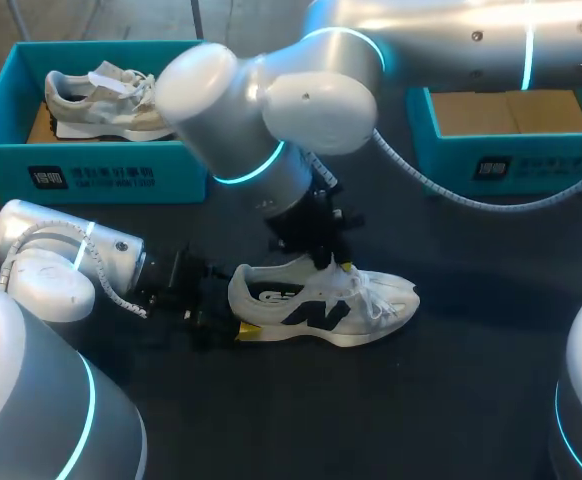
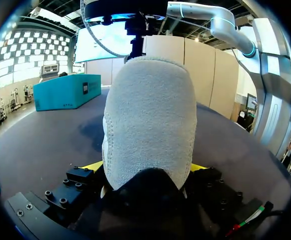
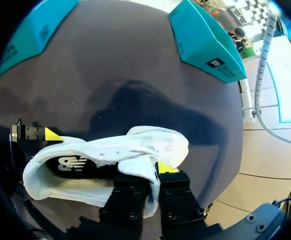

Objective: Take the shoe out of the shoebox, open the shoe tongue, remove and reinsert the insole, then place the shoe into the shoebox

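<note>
Mid-frame, the shoe lies toe-right on the bench; my left jaws clamp its heel, my right jaws pinch its tongue from above.

The shoe lies on the table, its heel inside the left hand, its tongue in the right hand just above it.

This was a robot lab: my left arm and right arm over a dark table, teal shoebox at ten o'clock.
</note>
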{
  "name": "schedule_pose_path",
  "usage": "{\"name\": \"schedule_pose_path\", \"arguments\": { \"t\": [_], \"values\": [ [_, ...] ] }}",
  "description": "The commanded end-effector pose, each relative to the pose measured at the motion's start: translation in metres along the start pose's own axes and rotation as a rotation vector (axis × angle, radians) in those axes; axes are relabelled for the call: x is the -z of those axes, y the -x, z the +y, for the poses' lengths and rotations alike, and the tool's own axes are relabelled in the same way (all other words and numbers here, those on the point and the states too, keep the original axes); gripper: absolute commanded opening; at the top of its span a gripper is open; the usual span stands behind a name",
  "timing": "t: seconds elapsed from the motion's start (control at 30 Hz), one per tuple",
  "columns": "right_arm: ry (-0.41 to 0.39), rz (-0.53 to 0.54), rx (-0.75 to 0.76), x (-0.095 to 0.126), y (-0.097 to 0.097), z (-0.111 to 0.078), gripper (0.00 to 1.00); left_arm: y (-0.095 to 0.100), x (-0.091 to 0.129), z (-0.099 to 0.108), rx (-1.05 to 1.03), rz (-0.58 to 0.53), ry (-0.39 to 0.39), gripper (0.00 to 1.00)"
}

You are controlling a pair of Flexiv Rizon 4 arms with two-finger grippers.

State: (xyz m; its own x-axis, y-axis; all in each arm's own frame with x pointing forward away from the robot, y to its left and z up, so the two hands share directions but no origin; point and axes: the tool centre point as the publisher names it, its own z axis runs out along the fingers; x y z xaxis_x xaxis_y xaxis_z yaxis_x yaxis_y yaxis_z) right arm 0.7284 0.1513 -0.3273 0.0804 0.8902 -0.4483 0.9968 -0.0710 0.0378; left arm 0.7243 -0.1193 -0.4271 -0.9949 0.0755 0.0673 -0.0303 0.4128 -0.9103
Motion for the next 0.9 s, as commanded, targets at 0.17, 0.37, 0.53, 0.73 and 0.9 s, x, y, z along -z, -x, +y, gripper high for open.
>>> {"name": "schedule_pose_path", "arguments": {
  "t": [0.17, 0.37, 0.53, 0.73, 0.9],
  "values": [
    [0.011, 0.015, -0.227, -0.001, 0.022, 0.001, 0.00, -0.001, -0.002, 0.004, 0.001, 0.001, 0.004, 0.00],
    [0.008, 0.020, -0.249, -0.006, 0.039, 0.005, 0.00, -0.001, -0.002, 0.004, 0.001, 0.001, 0.004, 0.00],
    [0.001, 0.020, -0.261, -0.013, 0.050, 0.006, 0.00, -0.001, -0.002, 0.004, 0.001, 0.001, 0.004, 0.00],
    [-0.024, 0.016, -0.267, -0.030, 0.057, 0.007, 0.00, -0.001, -0.002, 0.004, 0.001, 0.001, 0.004, 0.00],
    [-0.058, 0.014, -0.271, -0.050, 0.057, 0.006, 0.13, -0.001, -0.002, 0.004, 0.001, 0.001, 0.004, 0.00]
  ]
}}
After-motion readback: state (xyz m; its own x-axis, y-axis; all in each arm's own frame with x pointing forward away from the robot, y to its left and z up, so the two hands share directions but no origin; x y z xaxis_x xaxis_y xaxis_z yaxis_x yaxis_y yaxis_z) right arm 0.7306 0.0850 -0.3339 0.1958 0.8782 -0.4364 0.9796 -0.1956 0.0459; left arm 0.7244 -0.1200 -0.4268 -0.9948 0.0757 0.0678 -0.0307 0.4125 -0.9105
